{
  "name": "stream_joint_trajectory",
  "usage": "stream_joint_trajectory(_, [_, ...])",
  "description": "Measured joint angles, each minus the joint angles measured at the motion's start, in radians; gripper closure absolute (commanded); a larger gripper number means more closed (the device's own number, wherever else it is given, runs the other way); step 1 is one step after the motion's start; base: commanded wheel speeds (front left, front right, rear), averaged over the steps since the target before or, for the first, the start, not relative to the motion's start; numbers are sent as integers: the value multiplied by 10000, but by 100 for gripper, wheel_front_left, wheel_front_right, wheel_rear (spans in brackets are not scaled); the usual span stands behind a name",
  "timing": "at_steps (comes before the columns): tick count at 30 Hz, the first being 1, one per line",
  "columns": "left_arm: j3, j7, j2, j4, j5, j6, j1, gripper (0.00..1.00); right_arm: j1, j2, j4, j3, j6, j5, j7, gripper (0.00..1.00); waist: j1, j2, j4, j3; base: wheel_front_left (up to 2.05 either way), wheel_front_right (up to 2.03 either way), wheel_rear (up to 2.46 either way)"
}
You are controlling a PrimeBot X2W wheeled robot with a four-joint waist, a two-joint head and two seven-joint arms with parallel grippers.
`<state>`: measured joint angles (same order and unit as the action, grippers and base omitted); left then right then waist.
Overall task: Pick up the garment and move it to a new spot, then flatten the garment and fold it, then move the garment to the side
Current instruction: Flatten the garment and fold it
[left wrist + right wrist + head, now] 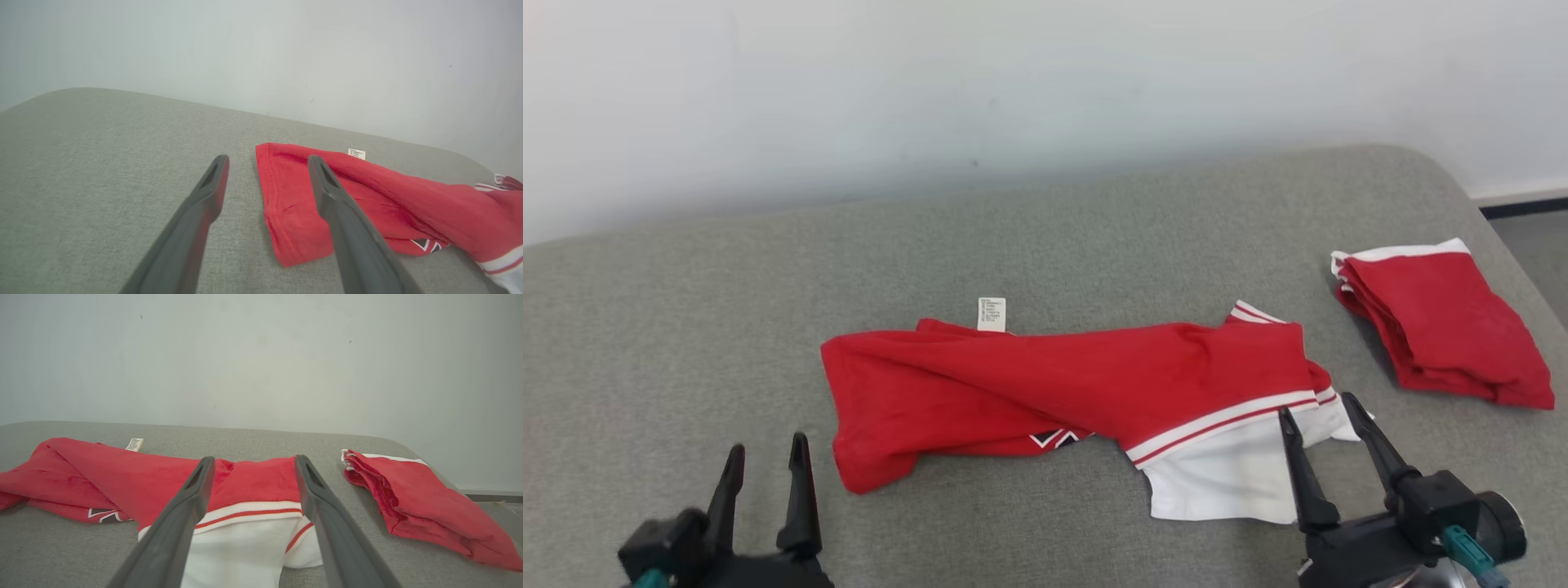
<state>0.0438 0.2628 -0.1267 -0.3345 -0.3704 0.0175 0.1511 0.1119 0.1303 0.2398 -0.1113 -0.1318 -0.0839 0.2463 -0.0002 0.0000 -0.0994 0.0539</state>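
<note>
I see the garment (1062, 392) lying crumpled lengthwise on the grey cushion (727, 310). My left gripper (768, 443) hangs just off its left end, fingers spread and empty. My right gripper (1316, 404) stands over its white hem, fingers apart, gripping nothing. Right of the garment, apart from it, a folded red piece (1441, 327) sits near the cushion's edge. Left of the garment runs a broad stretch of cushion.

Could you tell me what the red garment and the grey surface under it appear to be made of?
The red garment looks like a soft, matte knit, perhaps cotton: it drapes in loose folds and has a stitched hem. The grey surface seems to be woven upholstery cloth, matte, with a fine flecked weave.
</note>
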Motion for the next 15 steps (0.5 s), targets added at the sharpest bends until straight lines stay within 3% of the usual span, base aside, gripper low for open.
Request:
stream_joint_trajectory(6, [-359, 10, 420, 1753, 520, -48, -1626, 0, -526, 8, 40, 660, 0, 8, -178, 0, -1, 0, 329, -501, 0, 0, 0])
stream_joint_trajectory(15, [-723, 10, 696, 2963, 1005, 178, -2939, 0, -1060, -196, 213, 1151, 0, 84, -330, 0, 0, -1, 719, -887, 0, 0, 0])
